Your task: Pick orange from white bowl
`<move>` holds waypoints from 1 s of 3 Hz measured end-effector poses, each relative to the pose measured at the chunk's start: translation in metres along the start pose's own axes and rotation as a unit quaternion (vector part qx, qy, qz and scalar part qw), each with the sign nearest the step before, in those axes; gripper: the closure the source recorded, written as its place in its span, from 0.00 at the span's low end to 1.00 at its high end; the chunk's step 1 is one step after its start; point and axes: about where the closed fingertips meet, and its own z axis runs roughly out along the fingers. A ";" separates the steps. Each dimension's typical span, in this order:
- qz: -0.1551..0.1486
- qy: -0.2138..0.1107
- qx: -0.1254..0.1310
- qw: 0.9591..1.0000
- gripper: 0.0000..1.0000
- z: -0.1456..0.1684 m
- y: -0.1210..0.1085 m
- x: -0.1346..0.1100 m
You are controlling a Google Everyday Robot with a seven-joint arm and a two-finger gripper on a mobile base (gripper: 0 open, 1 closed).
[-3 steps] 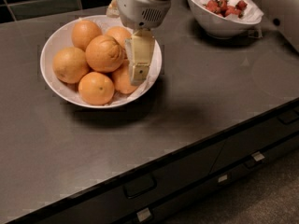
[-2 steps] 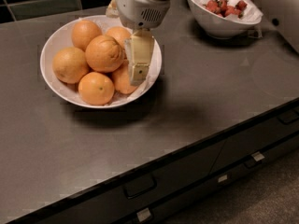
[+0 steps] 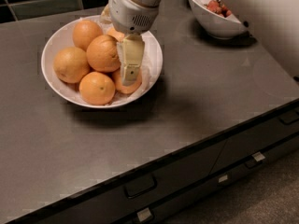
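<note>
Dark grey counter [image 3: 196, 115] fills most of the view, with drawers [image 3: 187, 181] under its front edge and dark tiles [image 3: 42, 3] along the back; the white bowl [image 3: 52, 45] sits on the counter's left half, wide and shallow, lined with white paper [image 3: 148, 62] that shows at its right rim. Six fruits are heaped in this bowl; the orange [image 3: 103, 53] lies in the middle of the bowl, on top of the heap and touching its neighbours; a back orange [image 3: 86, 33] lies toward the bowl's far rim; a left orange [image 3: 71, 64] sits at the bowl's left side; a front orange [image 3: 96, 87], with a small dark dot on its skin, sits at the bowl's near rim; a right orange [image 3: 134, 85] lies at the bowl's right side; a sixth is mostly hidden at the back.

The gripper [image 3: 129, 73] reaches down into the right half of the white bowl from the white arm [image 3: 133, 8] above its far rim; its cream tip hangs just right of the orange and in front of the right orange; it is open, but I cannot tell whether it touches the orange.

Well to the right of the white bowl, near the counter's back, stands a small bowl [image 3: 215, 27] holding red fruit [image 3: 216, 6]; the white arm [image 3: 271, 13] rises beside it.
</note>
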 end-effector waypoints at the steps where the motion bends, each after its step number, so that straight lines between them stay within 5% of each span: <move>1: 0.009 -0.002 -0.004 1.000 0.01 0.016 -0.007 0.005; 3: 0.020 0.007 0.000 1.000 0.13 0.032 -0.021 0.011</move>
